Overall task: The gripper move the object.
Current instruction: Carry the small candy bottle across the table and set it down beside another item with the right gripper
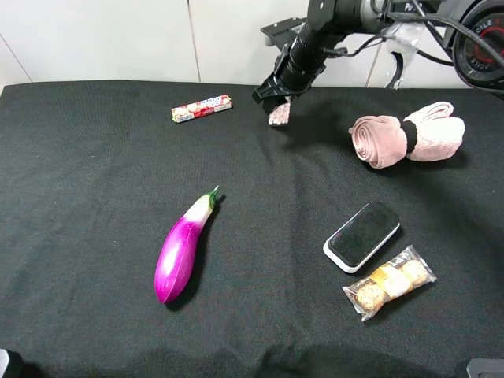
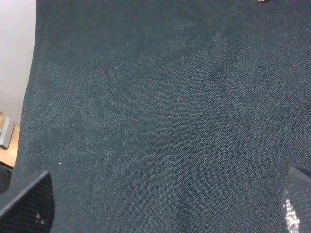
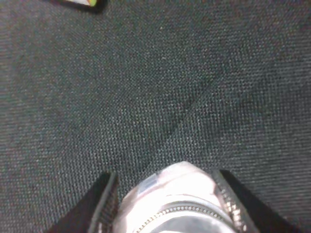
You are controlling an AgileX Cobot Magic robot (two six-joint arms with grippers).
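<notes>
At far edge of the cloth [image 1: 94, 197], right of the candy roll [image 1: 201, 108], your R gripper [image 1: 274, 96] is clamped tight on the small pink item [image 1: 279, 115]. Grasp looks done; can't tell if it's off the cloth. Next: lift straight, keep grip firm, then carry to a clear spot.

Wide bare cloth [image 1: 268, 213] between eggplant [image 1: 179, 252] and phone [image 1: 362, 236]; candy roll [image 1: 201, 108] and pink towel roll [image 1: 378, 138] either side of the gripper [image 1: 277, 104]
</notes>
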